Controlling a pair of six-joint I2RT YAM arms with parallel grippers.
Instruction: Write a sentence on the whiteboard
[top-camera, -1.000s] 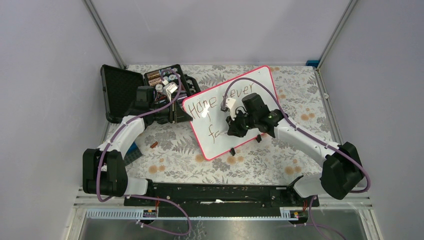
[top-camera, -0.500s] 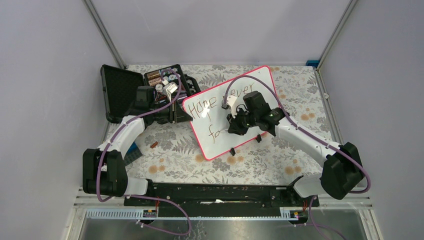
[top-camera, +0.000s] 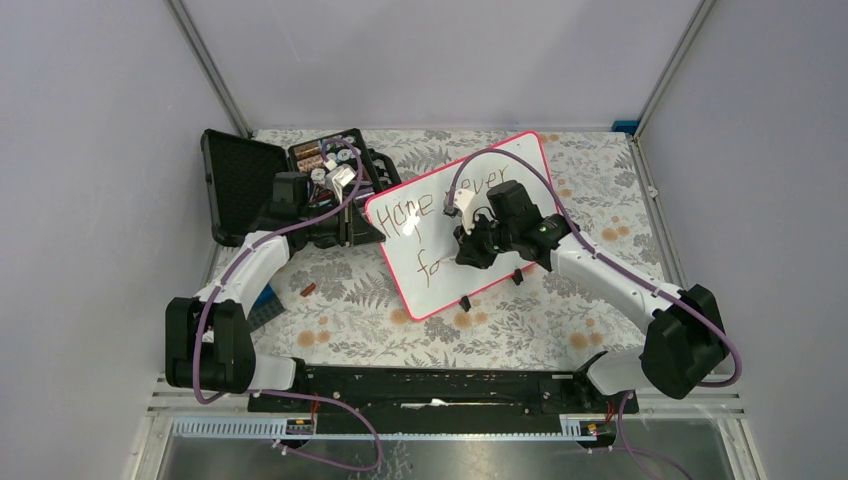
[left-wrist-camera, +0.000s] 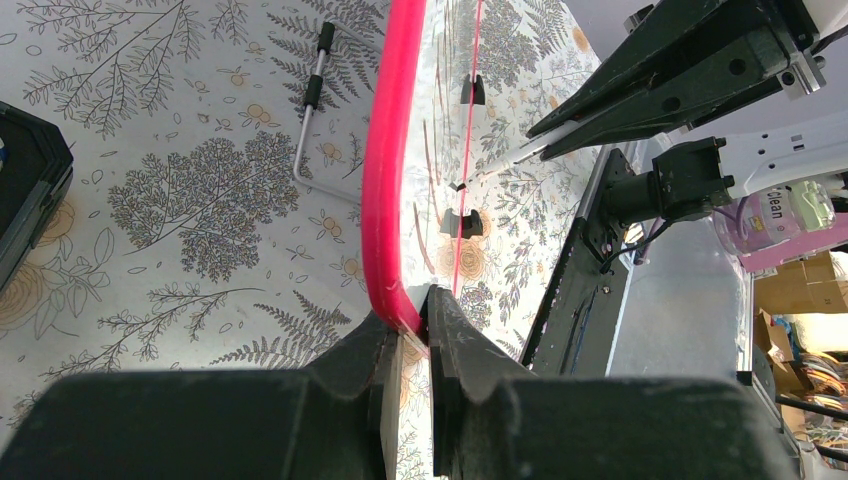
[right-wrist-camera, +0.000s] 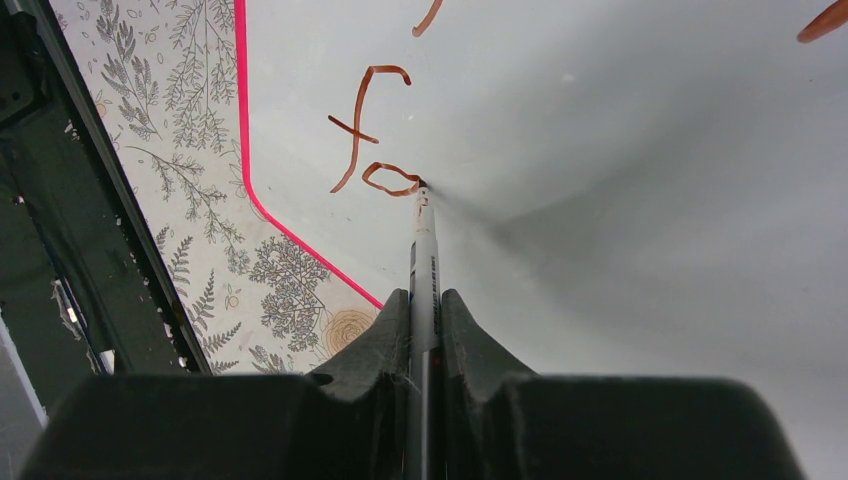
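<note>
The table (top-camera: 340, 320) has a cloth with leaves and flowers on it. The whiteboard (top-camera: 525, 170) sits in the middle of the table. Its long side runs from the left to the far right, and one corner points back at the arms. Two small black clips (top-camera: 465, 302) sit on its near long edge.

The right pincer (right-wrist-camera: 425, 300) is over the near half of the board. It is closed tight on a thin marker (right-wrist-camera: 424, 250). The marker sticks straight out from between the fingers. Its tip touches the white face right at the end of a small round letter. The sentence (right-wrist-camera: 352, 130) is brown. The near line so far reads "fo". The far line starts with "Hope", and the arm hides part of the next word.

The left pincer (left-wrist-camera: 412, 318) is at the board's left short edge. It is closed on the pink rim, so the rim runs away from it like a long pink stripe. A bent metal stand leg lies on the cloth under the board.

Behind the left pincer, at the far left, a black case (top-camera: 235, 180) stands open with small things inside.
</note>
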